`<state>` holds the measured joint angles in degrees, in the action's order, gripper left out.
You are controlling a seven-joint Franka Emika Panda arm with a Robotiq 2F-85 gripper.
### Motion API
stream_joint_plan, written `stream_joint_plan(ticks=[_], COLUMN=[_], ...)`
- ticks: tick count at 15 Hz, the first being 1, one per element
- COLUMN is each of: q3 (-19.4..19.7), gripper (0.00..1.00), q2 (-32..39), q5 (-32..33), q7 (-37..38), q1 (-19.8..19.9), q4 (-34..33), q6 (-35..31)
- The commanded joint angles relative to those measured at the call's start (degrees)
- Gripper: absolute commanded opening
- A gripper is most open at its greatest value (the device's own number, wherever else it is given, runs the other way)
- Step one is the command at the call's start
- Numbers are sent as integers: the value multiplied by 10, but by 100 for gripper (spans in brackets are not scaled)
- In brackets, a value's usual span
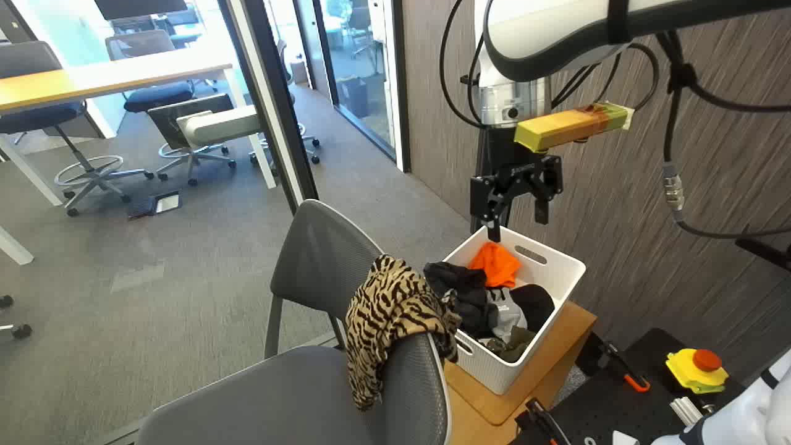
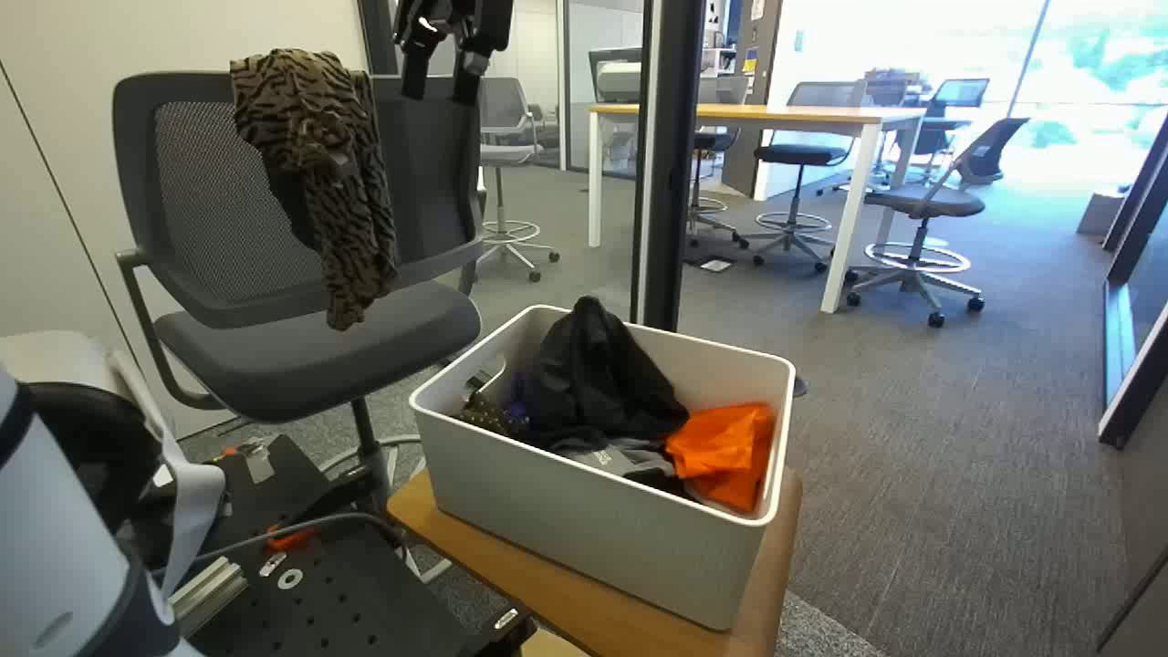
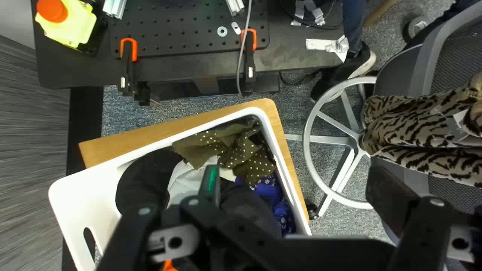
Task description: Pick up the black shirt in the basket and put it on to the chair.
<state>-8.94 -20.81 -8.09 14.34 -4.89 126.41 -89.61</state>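
A white plastic basket with rounded corners and slotted handles stands on a light-brown wooden desk beside a dark grey, mesh-backed chair. The black cloth is inside the basket, bunched into a tall peak in an exterior view; a second, rounder black bundle shows in an exterior view from above, with a light grey garment between the two, and I cannot tell which of them the task means. The two-fingered black tool hangs higher than the basket, released, its fingers spread apart; in the wrist view the basket's rim and speckled blue-grey carpet appear between them. The wrist view brings out an olive cloth with white dots and a blue flowered cloth far more plainly than the exterior views do, and it alone shows a person's dark shoe with a pale sole near a silver foot ring. The bright orange cloth is plain in both exterior views, while the wrist view has only an orange scrap at its bottom edge, partly behind the tool. A tiger-striped tan cloth hangs over the chair's backrest in all three views.
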Motion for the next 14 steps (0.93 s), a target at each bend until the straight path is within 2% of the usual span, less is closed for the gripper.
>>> stream_joint_plan(ticks=[1,7,9,14], q3=[1,1,0,14], gripper=[100,100,100,100], q2=[0,-2,-7,-5], q5=[0,0,10,21], q7=[0,0,-10,-80], q1=[-1,-1,-1,0], q4=[-2,-3,17,117], q6=[1,1,-30,-243])
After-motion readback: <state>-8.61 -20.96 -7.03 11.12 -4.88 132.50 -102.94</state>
